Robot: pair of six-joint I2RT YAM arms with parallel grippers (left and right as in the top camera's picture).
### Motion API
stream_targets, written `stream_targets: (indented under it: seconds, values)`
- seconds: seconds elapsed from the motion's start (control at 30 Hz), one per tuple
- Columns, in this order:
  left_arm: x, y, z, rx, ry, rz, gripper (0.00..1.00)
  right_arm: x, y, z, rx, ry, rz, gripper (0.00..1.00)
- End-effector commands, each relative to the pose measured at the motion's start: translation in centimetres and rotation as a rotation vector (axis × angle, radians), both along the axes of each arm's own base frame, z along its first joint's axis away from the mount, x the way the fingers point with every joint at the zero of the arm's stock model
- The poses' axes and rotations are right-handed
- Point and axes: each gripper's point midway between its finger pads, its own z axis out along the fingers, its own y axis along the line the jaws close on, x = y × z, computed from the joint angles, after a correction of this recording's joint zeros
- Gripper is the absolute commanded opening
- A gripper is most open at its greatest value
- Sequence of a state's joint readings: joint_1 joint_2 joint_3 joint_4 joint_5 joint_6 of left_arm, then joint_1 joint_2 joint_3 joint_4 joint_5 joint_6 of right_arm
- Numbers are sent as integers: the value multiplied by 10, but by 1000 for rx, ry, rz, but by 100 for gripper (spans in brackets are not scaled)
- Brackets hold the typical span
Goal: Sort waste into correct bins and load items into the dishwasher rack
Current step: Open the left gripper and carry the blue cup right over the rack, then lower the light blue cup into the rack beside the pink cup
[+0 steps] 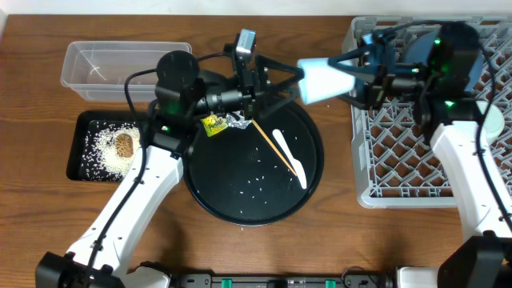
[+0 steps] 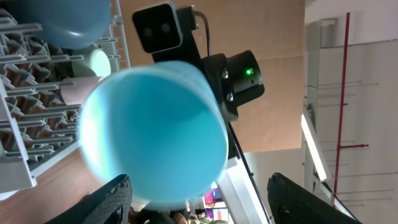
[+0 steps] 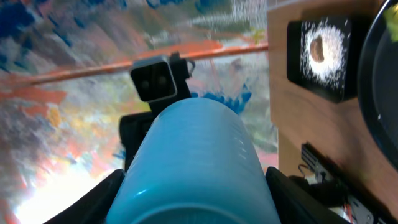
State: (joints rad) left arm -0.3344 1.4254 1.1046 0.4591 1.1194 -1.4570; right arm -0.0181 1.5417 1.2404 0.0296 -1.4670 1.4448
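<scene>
Between round black tray and rack, light blue cup aloft, clamped in right hand, left hand spread apart

From above, bright even light falls on the bench. Everything there is sharp and the shadows are faint, though the light blue cup is washed nearly white. In the left wrist view the cup is smeared and unfocused, and the right wrist view has a streaked, blurred background with blown-out glare at lower left.
</scene>
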Motion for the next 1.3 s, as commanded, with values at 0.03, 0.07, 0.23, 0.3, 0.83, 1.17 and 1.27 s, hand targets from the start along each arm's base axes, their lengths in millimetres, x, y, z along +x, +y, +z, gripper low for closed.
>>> stream_targets:
  seconds: [0.03, 0.07, 0.23, 0.3, 0.83, 1.17, 1.27]
  values:
    - [2, 7, 0, 11, -50, -12, 71, 4, -18, 11, -3, -64, -49, 54]
    - [2, 9, -2, 17, -59, -11, 72, 6, -21, 12, -3, -71, -58, 54]
    - [5, 14, -25, 81, -19, -3, 71, 14, -47, 17, -9, -124, -122, 55]
    - [4, 15, -36, 112, -7, -5, 71, 17, -59, 19, -12, -151, -148, 56]
    - [-1, 17, -61, 185, 14, -12, 71, 25, -154, 32, -77, -354, -344, 59]
    - [0, 17, -61, 186, 17, -11, 71, 42, -169, 8, -90, -374, -366, 56]
    - [0, 17, -62, 187, 18, -9, 71, 48, -172, -1, -92, -372, -371, 56]
